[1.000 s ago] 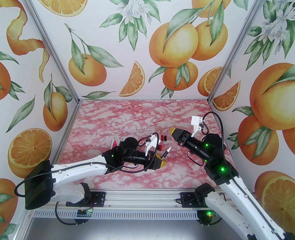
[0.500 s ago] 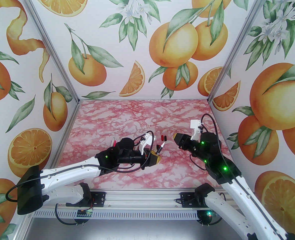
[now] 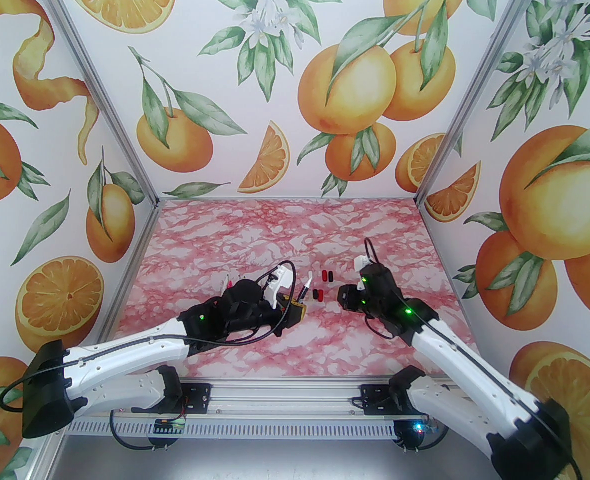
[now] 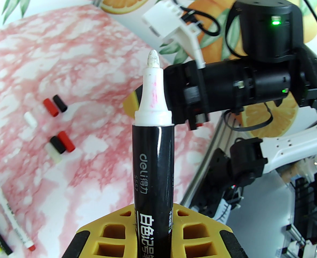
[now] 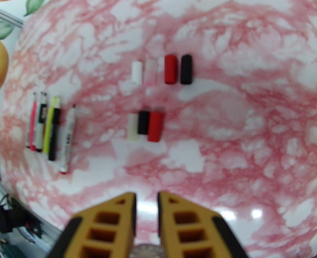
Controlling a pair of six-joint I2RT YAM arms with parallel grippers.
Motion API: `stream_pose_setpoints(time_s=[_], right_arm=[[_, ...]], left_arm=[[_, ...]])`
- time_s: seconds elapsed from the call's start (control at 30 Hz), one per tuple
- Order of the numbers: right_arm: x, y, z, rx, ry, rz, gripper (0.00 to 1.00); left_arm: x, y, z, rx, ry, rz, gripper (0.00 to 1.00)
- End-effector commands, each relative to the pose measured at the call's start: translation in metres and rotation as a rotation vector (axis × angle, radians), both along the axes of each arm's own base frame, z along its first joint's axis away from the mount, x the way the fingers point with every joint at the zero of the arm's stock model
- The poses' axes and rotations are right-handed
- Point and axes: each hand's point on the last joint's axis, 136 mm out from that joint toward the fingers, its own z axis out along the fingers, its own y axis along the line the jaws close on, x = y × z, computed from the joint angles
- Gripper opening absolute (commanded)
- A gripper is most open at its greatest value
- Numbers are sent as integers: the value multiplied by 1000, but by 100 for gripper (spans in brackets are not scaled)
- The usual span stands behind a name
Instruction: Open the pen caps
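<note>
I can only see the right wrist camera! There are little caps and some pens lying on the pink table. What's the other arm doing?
Observer: The left gripper is shut on a black marker, and the barrel sticks out past its fingers.
Child: Is the cap on it?
Observer: No. Its white tip is bare, with pink smudges on the neck just below.
Child: Where is it from my caps?
Observer: In the top view the marker shows just left of the caps, close beside them in that picture.
</note>
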Motion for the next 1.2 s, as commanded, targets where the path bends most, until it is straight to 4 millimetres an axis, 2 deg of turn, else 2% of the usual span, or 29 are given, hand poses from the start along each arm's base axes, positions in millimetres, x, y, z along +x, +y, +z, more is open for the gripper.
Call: stream_pose_setpoints(time_s=[0.0,0.3,0.63,0.93,1.17], right_arm=[[19,13,-4,26,-67,24,10],[34,17,-45,-22,-7,5,11],[49,15,-77,-73,49,-28,12],[57,13,-97,-93,79,-44,13],[62,11,-100,-106,83,-50,15]], left_arm=[[1,5,-1,17,-22,8,0],[0,6,4,-11,-17,3,0],[-2,8,-2,-17,3,0,0],[-3,10,0,-34,10,4,0],[-3,10,-3,-33,18,1,0]])
